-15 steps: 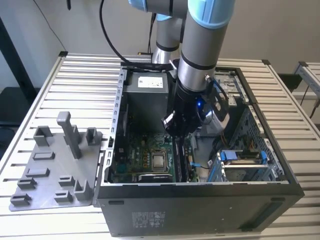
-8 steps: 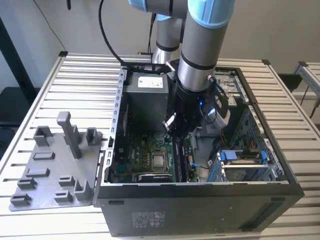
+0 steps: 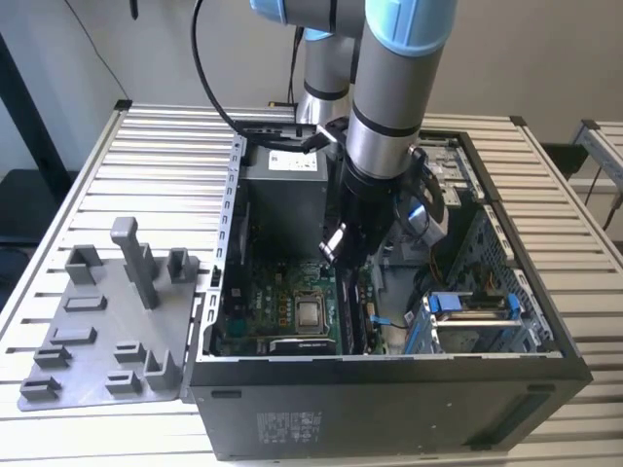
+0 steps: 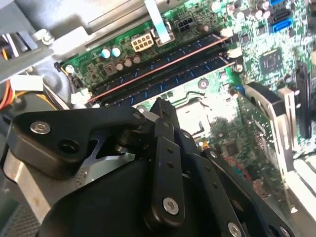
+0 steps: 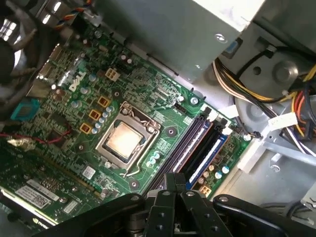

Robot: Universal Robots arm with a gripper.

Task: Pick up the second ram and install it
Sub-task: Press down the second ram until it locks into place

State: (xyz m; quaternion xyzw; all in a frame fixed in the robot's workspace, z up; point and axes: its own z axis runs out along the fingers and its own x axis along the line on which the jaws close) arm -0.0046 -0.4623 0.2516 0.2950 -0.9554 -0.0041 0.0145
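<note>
Nearest, on the slatted desk (image 3: 146, 146), a grey tray (image 3: 107, 331) at the left. Inside the open case (image 3: 389, 409), the second ram (image 3: 352, 313) apparently upright in the slots, right of the processor (image 3: 310, 313). Just above, fingers (image 4: 163, 113) drawn together, nothing seen held. Risks, by judgement: uneven pressing leaving the ram half-seated; snagging the red wire (image 4: 163, 63). Tight metal walls around; plain room wall farthest.
</note>
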